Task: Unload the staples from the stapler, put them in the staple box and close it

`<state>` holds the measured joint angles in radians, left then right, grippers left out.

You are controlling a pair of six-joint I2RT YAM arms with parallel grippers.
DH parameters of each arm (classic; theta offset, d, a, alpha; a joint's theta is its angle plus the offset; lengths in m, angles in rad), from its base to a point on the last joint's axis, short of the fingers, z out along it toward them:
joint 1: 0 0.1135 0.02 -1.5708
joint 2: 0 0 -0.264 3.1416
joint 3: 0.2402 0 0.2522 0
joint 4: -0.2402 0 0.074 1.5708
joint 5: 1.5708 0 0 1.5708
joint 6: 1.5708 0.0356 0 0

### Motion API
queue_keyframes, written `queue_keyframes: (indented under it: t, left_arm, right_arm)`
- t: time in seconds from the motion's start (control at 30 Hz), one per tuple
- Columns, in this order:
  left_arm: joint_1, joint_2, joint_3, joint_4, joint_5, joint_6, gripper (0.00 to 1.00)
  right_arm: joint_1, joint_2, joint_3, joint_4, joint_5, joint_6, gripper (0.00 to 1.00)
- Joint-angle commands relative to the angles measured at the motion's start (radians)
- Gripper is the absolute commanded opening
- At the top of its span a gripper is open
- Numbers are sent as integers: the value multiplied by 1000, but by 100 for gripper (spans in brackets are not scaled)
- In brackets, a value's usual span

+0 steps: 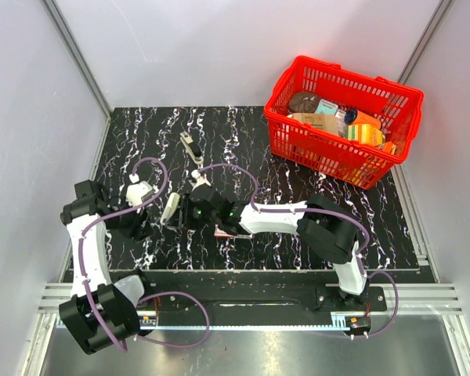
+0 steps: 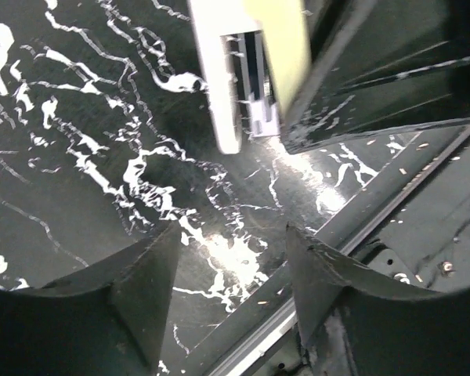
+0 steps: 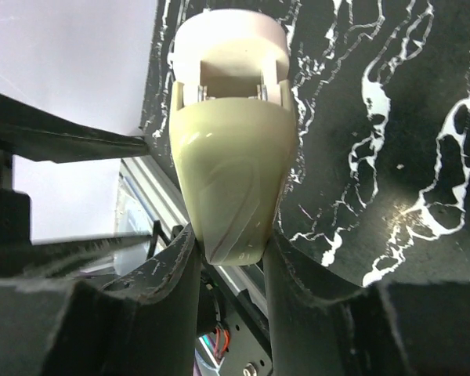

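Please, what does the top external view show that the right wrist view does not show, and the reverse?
Only the top external view: the red basket at the far right, the slim black-and-silver stapler lying apart, and the left gripper. Only the right wrist view: small metal parts inside the white end of the cream item. Both: the right gripper shut on that cream item, over the black marbled table.

Top view bright, evenly lit, soft shadows. Left wrist view dim, blurred, glare on glossy black white-veined marble tabletop (image 2: 227,251). Right wrist view sharper, plain white wall (image 3: 70,47) overexposed.
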<state>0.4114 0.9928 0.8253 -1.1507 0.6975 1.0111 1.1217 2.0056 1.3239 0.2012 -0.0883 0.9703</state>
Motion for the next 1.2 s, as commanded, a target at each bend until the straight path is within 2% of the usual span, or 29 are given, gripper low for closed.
queue_keyframes:
  t: [0.0, 0.07, 0.1, 0.37, 0.57, 0.7, 0.73, 0.87, 1.17]
  left_arm:
    - [3, -19, 51, -49, 140, 61, 62]
    - [3, -11, 57, -46, 145, 58, 63]
    - [4, -8, 57, -46, 146, 58, 80]
    - [4, 1, 52, -24, 132, 72, 80]
    - [4, -9, 49, -18, 112, 118, 75]
    - [4, -34, 41, -21, 106, 170, 69]
    - [4, -40, 41, -32, 103, 185, 64]
    - [4, -25, 61, -66, 83, 238, 29]
    - [3, -19, 81, -76, 126, 216, 26]
  right_arm:
    - [-2, -47, 63, 113, 9, 25, 0]
    - [-2, -47, 58, 135, -2, 41, 0]
    - [-2, -47, 54, 150, -10, 51, 0]
    - [0, -47, 23, 267, -93, 110, 0]
    - [1, -48, 17, 296, -165, 123, 0]
    - [3, -59, 6, 273, -194, 107, 0]
    - [1, -62, 3, 262, -198, 104, 0]
    - [1, -64, -5, 245, -215, 97, 0]
    - [6, -39, 34, 241, -248, 99, 0]
